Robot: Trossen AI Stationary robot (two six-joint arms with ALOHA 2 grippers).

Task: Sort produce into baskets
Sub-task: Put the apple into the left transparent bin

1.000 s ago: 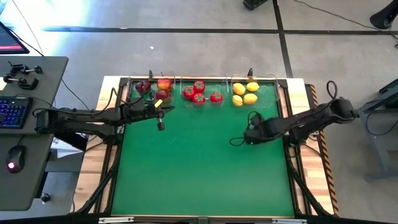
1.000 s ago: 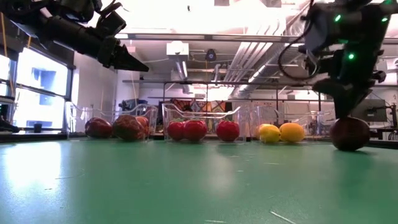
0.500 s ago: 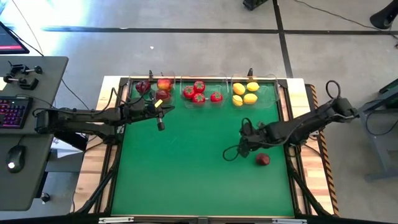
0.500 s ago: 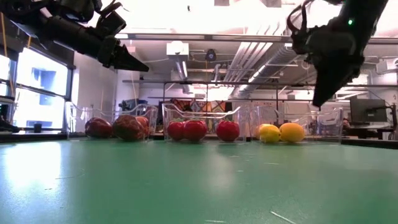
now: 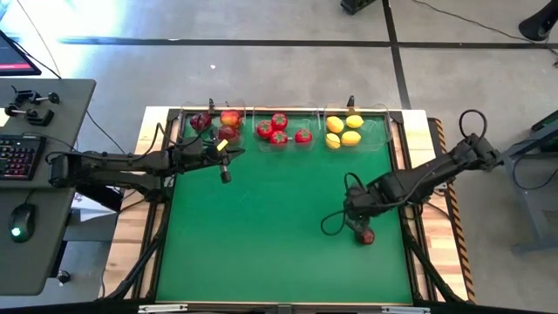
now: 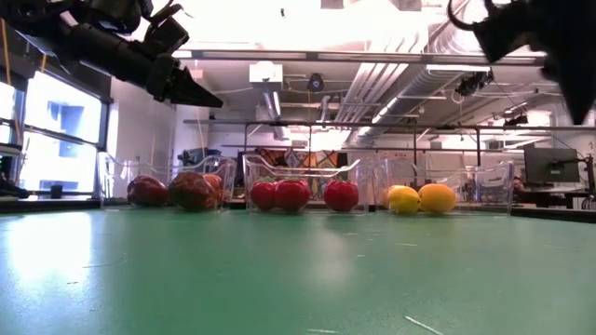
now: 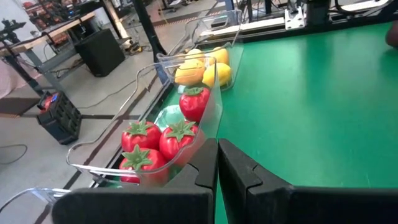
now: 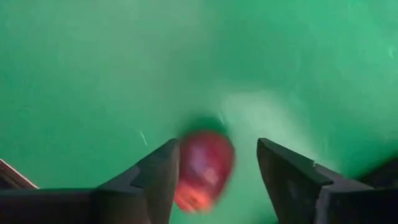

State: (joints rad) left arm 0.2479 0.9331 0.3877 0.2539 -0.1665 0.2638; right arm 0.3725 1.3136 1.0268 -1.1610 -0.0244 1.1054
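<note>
Right gripper [image 8: 214, 180] stands open over a dark red apple [image 5: 367, 235] on the mat [image 5: 279, 227], near its right edge. Left gripper [image 5: 225, 176] hangs shut by the left bin [image 5: 187, 131]

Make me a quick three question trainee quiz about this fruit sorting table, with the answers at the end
1. True or false: the right claw is open over a loose red apple on the mat.
2. Which bin holds the lemons? A) left bin B) middle bin C) right bin
3. Fill in: the left claw is ____ and holds nothing.

Key: 1 true; 2 C; 3 shut
</note>
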